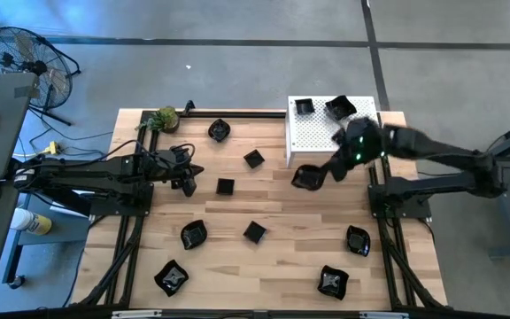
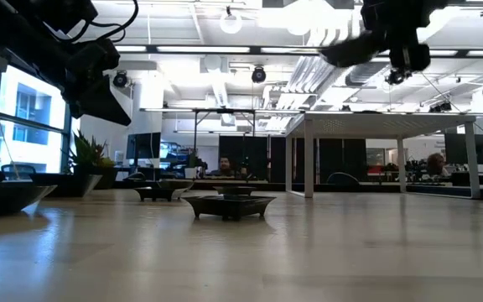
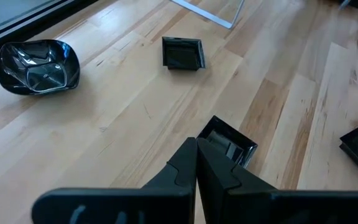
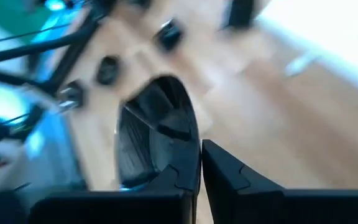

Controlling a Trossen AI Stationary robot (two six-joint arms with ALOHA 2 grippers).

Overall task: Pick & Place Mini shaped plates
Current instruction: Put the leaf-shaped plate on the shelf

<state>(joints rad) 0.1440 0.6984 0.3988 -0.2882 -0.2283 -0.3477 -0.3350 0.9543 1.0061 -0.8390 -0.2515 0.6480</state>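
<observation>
While right gripper (image 1: 319, 175) carries a mini plate (image 1: 305, 177), left gripper (image 1: 187, 180) waits clenched, empty, at table's (image 1: 282, 257) 9 o'clock.
Plate pinched by its rim, airborne at the white perforated board's (image 1: 312, 137) 6 o'clock edge. Judged light, rigid, glossy-slick, chippable; rim grip suits.

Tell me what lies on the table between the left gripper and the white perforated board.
In the high view, between the left gripper and the white perforated board: three small black plates, one roundish, two square, one of these nearer the board.
</observation>
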